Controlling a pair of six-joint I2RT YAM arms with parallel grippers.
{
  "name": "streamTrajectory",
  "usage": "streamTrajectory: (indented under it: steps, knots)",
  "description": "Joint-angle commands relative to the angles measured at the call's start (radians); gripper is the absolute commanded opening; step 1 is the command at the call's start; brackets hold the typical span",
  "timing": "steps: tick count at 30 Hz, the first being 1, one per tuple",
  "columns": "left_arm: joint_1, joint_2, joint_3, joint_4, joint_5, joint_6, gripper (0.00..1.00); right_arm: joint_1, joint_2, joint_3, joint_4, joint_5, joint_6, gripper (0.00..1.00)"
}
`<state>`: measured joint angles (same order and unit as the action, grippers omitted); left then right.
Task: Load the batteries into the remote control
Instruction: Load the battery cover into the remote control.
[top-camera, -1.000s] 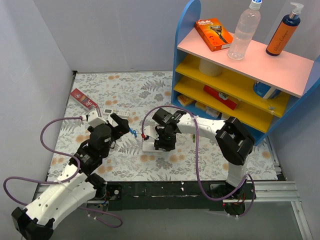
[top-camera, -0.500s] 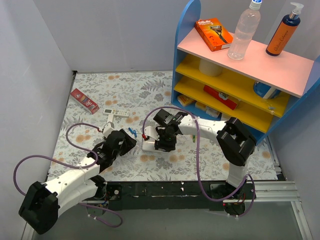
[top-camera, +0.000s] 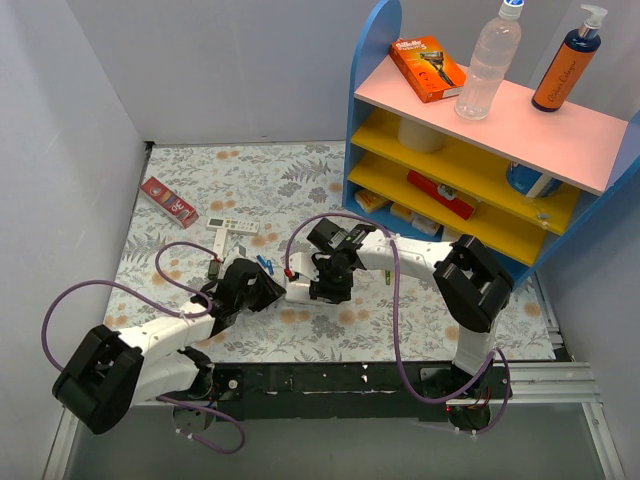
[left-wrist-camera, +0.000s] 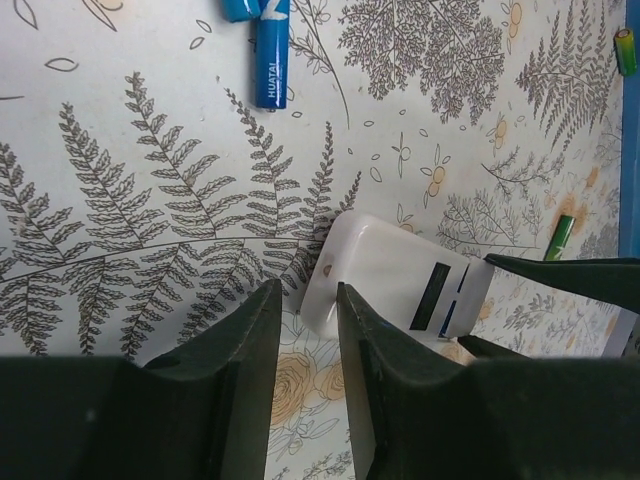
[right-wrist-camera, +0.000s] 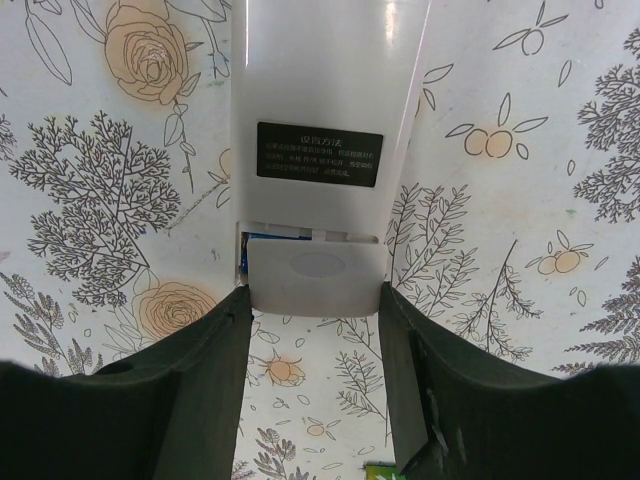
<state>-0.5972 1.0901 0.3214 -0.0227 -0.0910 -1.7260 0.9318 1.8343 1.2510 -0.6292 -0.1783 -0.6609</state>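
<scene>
The remote control (top-camera: 299, 291) lies back up on the patterned mat, its dark label (right-wrist-camera: 319, 154) showing. My right gripper (right-wrist-camera: 315, 290) is shut on the remote's cover end, a finger against each side of the white battery cover (right-wrist-camera: 318, 272). A blue cell (right-wrist-camera: 268, 238) peeks out of the recess above the cover. My left gripper (left-wrist-camera: 307, 290) is low at the remote's (left-wrist-camera: 392, 283) other end, jaws a narrow gap apart with only mat between them and the remote's corner just past the tips. Two blue batteries (left-wrist-camera: 272, 60) lie beyond, and a green one (left-wrist-camera: 559, 238) lies to the right.
A thinner white remote (top-camera: 232, 227) and a red packet (top-camera: 167, 196) lie at the back left of the mat. The blue shelf unit (top-camera: 470, 150) with bottles and boxes stands at the right. Grey walls close off the left and back.
My left arm has dropped and swung right to the remote's left end, and its jaws have narrowed from wide open. The right gripper and remote have not moved.
</scene>
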Motion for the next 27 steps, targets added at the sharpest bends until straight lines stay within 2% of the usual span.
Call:
streamTrajectory:
  steps: [1,7,11,15,27]
  knots:
    - [0.007,0.007,-0.008,0.058,0.040,-0.001,0.26,0.007,-0.024,0.004,0.005,-0.026,-0.005,0.42]
    - [0.007,0.039,-0.013,0.041,0.057,-0.026,0.18,0.007,-0.018,0.022,-0.013,-0.033,0.000,0.42]
    - [0.007,0.045,-0.013,0.038,0.071,-0.040,0.07,0.007,-0.021,0.018,-0.018,-0.027,0.009,0.42]
    - [0.004,0.051,-0.021,0.043,0.089,-0.066,0.03,0.007,-0.020,0.021,-0.029,-0.023,0.026,0.41]
    - [-0.010,0.073,-0.033,0.056,0.119,-0.092,0.02,0.009,-0.018,0.034,-0.053,0.007,0.073,0.40]
